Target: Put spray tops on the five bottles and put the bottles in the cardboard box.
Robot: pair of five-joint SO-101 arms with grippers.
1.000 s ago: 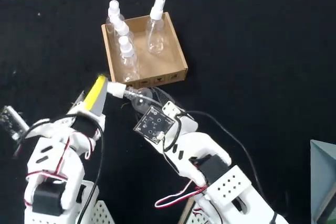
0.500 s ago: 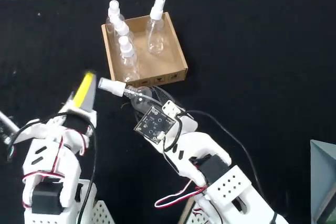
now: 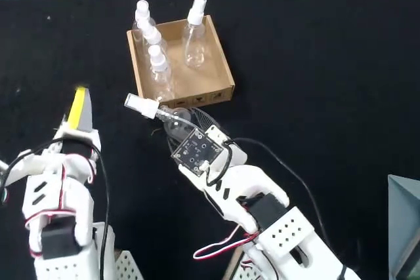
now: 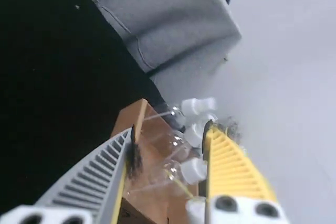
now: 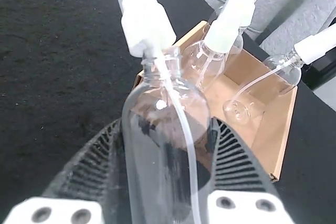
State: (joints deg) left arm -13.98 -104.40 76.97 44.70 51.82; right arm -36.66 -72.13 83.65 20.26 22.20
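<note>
My right gripper (image 3: 176, 126) is shut on a clear bottle (image 3: 172, 120) just in front of the cardboard box (image 3: 221, 54). The bottle points toward the left, and a white spray top (image 3: 140, 105) sits in its neck. In the right wrist view the bottle (image 5: 157, 129) lies between the black fingers (image 5: 89, 166), with its spray top (image 5: 140, 14) tilted on the neck. Several capped bottles (image 3: 157, 63) stand in the box. My left gripper (image 3: 75, 106) is open and holds nothing, off to the left of the spray top. Between its fingers the left wrist view shows the box (image 4: 134, 116).
A black cloth (image 3: 315, 83) covers the table, with free room to the right of the box and at the far left. A grey-green object (image 3: 403, 221) stands at the right edge. The right arm's cable (image 3: 289, 175) trails across the cloth.
My left gripper has drawn back from the spray top to the left. The spray top stays on the bottle, which my right gripper has barely moved.
</note>
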